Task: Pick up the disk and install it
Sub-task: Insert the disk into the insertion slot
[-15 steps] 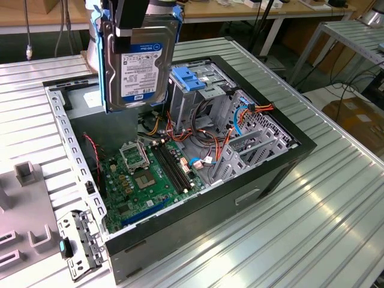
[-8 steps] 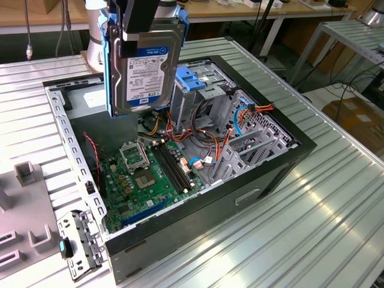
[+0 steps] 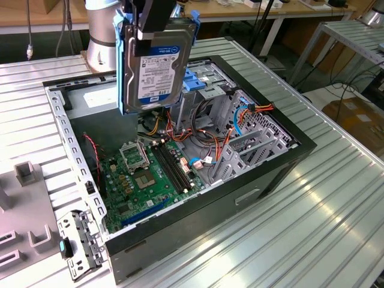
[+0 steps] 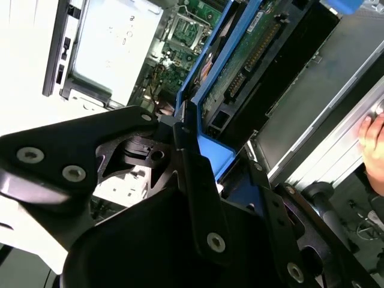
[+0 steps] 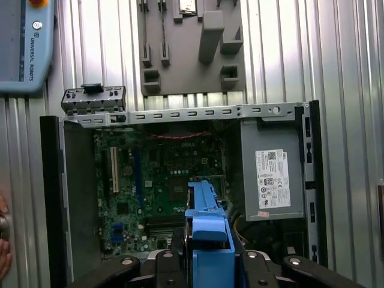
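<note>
While the disk [image 3: 157, 63] hangs on edge in the air over the open computer case [image 3: 282, 162], nothing touches it but the gripper [image 3: 150, 33], whose black fingers [image 4: 192, 174] are clamped on its upper end across its thickness, between the blue side rails. From where I stand, its labelled face looks toward the exterior view, and its lower edge is above the motherboard [image 3: 150, 174], clear of it. The blue-latched drive cage [image 3: 201, 81] stands just beside it, toward the exterior view's right. In the first wrist view the blue rail [image 5: 207, 222] sits over the board, with the grey power supply [image 5: 270, 180] off to one side.

I judge the step in hand to be the carry and the line-up, with the pick already done. Doing it well looks like a matter of squareness. The hold is at one end only, so the free end could swing or twist if the arm moves sharply, and slow, steady travel seems wise. The rails would have to meet the cage's guides evenly, so any tilt is best taken out while the disk is high and free.

Loose orange and red cables [image 3: 240, 120] lie near the cage and could catch a corner. A person's hand [image 4: 372, 135] is close to the bench [image 3: 312, 228], which is one more reason for care.
</note>
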